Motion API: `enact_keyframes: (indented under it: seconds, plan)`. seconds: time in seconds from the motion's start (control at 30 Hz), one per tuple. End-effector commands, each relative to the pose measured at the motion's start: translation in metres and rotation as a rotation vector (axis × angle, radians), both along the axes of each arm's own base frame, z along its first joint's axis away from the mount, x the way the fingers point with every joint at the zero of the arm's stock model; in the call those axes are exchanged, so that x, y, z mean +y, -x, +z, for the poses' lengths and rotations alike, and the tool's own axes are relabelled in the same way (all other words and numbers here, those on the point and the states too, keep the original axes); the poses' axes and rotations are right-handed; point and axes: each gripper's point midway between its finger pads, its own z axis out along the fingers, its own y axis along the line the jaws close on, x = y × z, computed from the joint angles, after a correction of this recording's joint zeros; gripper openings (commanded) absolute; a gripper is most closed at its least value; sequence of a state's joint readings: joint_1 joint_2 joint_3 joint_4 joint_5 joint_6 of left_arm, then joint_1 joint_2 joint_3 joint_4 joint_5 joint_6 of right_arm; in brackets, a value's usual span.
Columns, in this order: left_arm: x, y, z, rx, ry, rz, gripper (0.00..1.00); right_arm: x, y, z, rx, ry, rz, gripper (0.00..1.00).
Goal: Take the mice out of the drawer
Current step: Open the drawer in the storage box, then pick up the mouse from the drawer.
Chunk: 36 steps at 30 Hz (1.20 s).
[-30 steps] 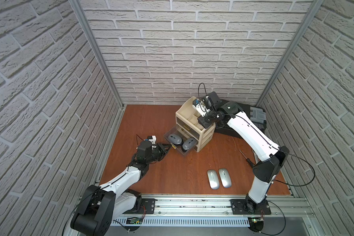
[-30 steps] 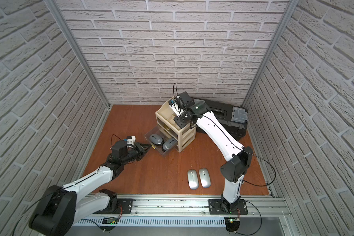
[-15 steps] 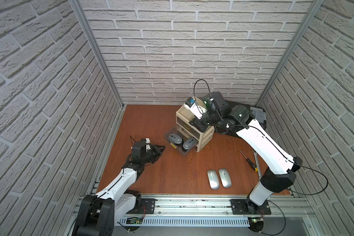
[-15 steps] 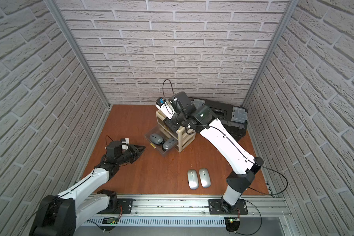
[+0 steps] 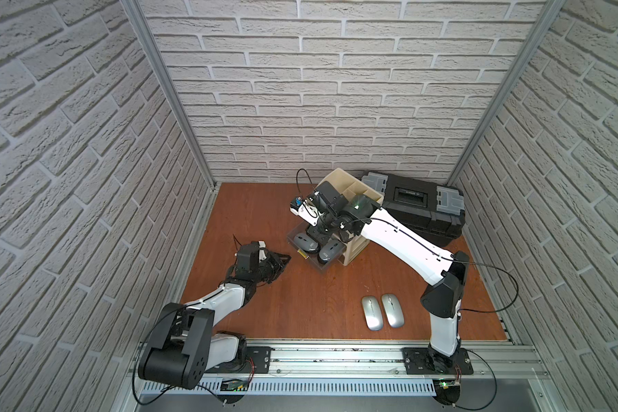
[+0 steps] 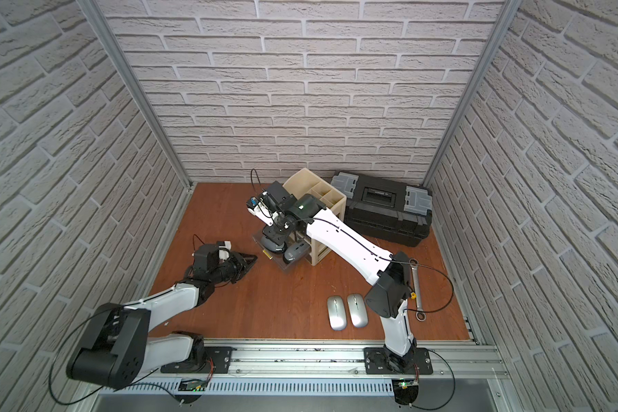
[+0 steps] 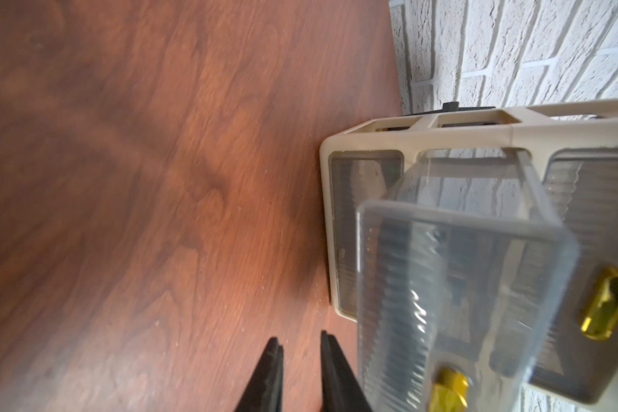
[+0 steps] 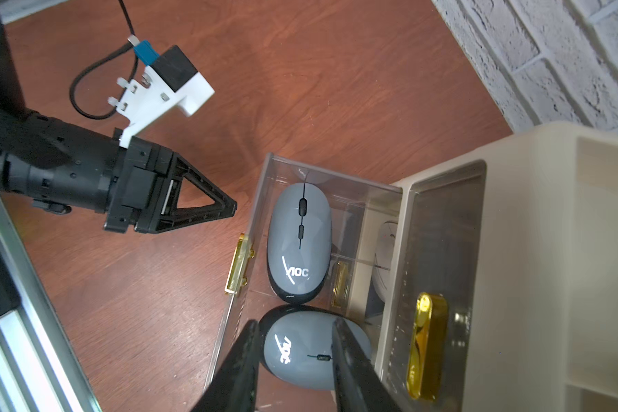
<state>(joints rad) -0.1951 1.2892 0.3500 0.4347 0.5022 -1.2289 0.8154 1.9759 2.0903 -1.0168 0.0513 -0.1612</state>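
While its base sits at the right end of the front rail, the right arm (image 5: 400,242) rises to a black elbow. From there its long white forearm runs down and forward over the brown wooden table (image 5: 300,303), with the wrist bent to look down at a slant. The left arm (image 5: 222,296) lies low and stretched forward, its wrist level just above the wood.

The beige plastic drawer unit (image 5: 355,246) stands near the back wall, its clear plastic drawer with a gold handle (image 8: 336,173) pulled out. The right gripper (image 8: 295,323) hangs over that drawer, fingers parted well above one dark grey oval mouse with a white logo (image 8: 300,353). They do not touch it yet. The left gripper (image 7: 299,337) points toward the drawer front, just short of it, jaws nearly together and empty.

A second dark grey mouse (image 8: 298,242) lies beside the first in the drawer. Two slim silver mice (image 5: 371,313) rest side by side on the table near the right arm's base.
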Motion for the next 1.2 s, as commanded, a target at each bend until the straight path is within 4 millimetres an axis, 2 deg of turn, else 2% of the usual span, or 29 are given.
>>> enact_keyframes:
  seconds: [0.0, 0.17, 0.5, 0.73, 0.9, 1.17]
  plan:
    - [-0.003, -0.014, 0.014, -0.137, 0.010, -0.018, 0.20, 0.008, -0.008, -0.006, -0.025, -0.001, -0.004, 0.35]
    - [-0.011, -0.019, 0.012, -0.157, 0.005, -0.042, 0.16, 0.008, -0.014, -0.036, -0.002, 0.076, 0.013, 0.34]
    - [-0.025, -0.032, 0.000, -0.170, 0.038, -0.047, 0.15, 0.011, -0.018, -0.065, 0.034, 0.139, 0.045, 0.34]
    - [-0.038, -0.037, -0.003, -0.180, 0.044, -0.060, 0.14, 0.011, -0.012, -0.085, 0.129, 0.125, 0.068, 0.41]
    - [-0.047, -0.039, 0.000, -0.191, 0.038, -0.080, 0.14, 0.008, -0.012, -0.093, 0.175, 0.112, 0.071, 0.49]
    - [-0.056, -0.041, -0.008, -0.187, 0.067, -0.084, 0.13, 0.003, -0.018, -0.108, 0.231, 0.100, 0.056, 0.54]
